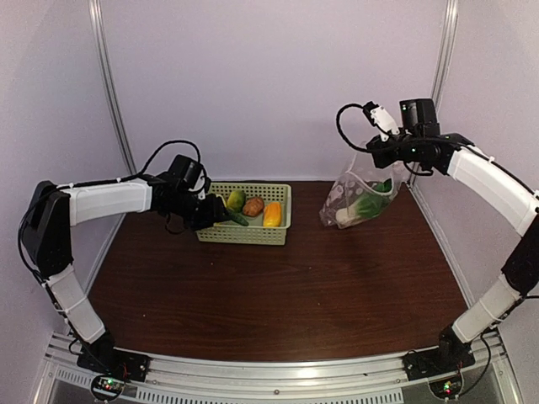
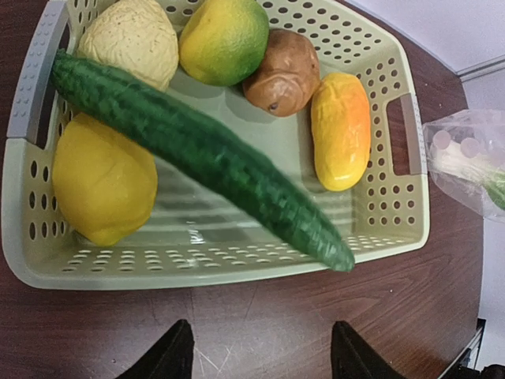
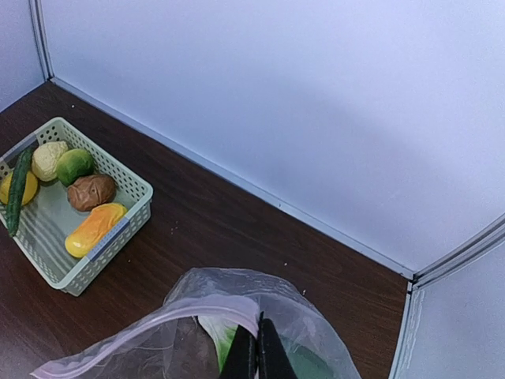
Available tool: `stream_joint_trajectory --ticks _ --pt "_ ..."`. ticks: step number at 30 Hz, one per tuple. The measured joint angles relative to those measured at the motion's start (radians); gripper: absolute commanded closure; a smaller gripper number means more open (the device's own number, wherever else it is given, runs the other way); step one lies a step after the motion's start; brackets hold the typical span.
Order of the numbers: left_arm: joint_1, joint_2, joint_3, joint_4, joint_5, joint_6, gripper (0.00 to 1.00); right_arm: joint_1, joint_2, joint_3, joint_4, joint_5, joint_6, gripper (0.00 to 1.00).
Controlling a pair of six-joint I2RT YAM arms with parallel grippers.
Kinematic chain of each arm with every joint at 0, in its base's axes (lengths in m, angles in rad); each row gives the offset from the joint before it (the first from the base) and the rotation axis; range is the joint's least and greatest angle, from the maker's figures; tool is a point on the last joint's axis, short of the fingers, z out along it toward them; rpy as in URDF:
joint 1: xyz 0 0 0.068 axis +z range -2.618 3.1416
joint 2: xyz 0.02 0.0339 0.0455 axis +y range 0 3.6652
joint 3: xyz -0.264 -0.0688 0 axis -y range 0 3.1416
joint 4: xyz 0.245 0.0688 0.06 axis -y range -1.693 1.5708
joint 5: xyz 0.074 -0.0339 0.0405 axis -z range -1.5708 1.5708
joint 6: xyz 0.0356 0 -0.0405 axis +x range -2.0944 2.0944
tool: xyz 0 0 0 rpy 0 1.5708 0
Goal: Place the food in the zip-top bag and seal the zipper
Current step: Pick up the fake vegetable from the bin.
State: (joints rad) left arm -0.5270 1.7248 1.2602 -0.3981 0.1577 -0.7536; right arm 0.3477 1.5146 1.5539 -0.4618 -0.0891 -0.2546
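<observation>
A dark brown wood-grain table [image 1: 278, 278] forms the base of the booth; a plain pale lilac back wall [image 1: 269, 76] rises behind it; matching side walls [image 1: 50, 101] close in left and right; thin metal strips [image 1: 112, 93] run up the rear corners; a ribbed aluminium rail [image 1: 278, 380] lines the near edge; the light is soft and even, without hard shadows.

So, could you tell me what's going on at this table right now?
The right gripper is pinched shut on the mouth edge of the zip-top bag, holding it up with a green leafy stalk already inside. The left gripper hangs open over the basket, close to the cucumber. That and five other food pieces in the basket are not yet bagged.
</observation>
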Motion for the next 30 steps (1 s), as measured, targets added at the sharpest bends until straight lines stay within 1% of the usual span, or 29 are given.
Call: stream_joint_trajectory --ticks 6,13,15,18,21,24,30 --pt "0.0 0.009 -0.01 -0.001 0.002 -0.023 0.39 0.007 -0.002 -0.108 0.02 -0.031 0.019 1.0" --pt "0.026 0.016 0.009 0.0 -0.054 -0.02 0.42 0.008 -0.025 -0.142 0.039 -0.046 0.02 1.0" --pt "0.04 0.047 0.072 -0.015 -0.078 0.016 0.44 0.008 -0.038 -0.146 0.047 -0.047 0.02 1.0" --pt "0.058 0.142 0.247 -0.062 -0.111 0.125 0.47 0.008 -0.05 -0.156 0.055 -0.05 0.021 1.0" --pt "0.076 0.253 0.44 -0.126 -0.145 0.262 0.46 0.008 -0.058 -0.175 0.063 -0.053 0.022 1.0" --pt "0.104 0.318 0.534 -0.195 -0.154 0.352 0.44 0.008 -0.062 -0.196 0.071 -0.055 0.022 1.0" --pt "0.152 0.436 0.69 -0.369 -0.145 0.452 0.38 0.008 -0.071 -0.217 0.086 -0.069 0.022 1.0"
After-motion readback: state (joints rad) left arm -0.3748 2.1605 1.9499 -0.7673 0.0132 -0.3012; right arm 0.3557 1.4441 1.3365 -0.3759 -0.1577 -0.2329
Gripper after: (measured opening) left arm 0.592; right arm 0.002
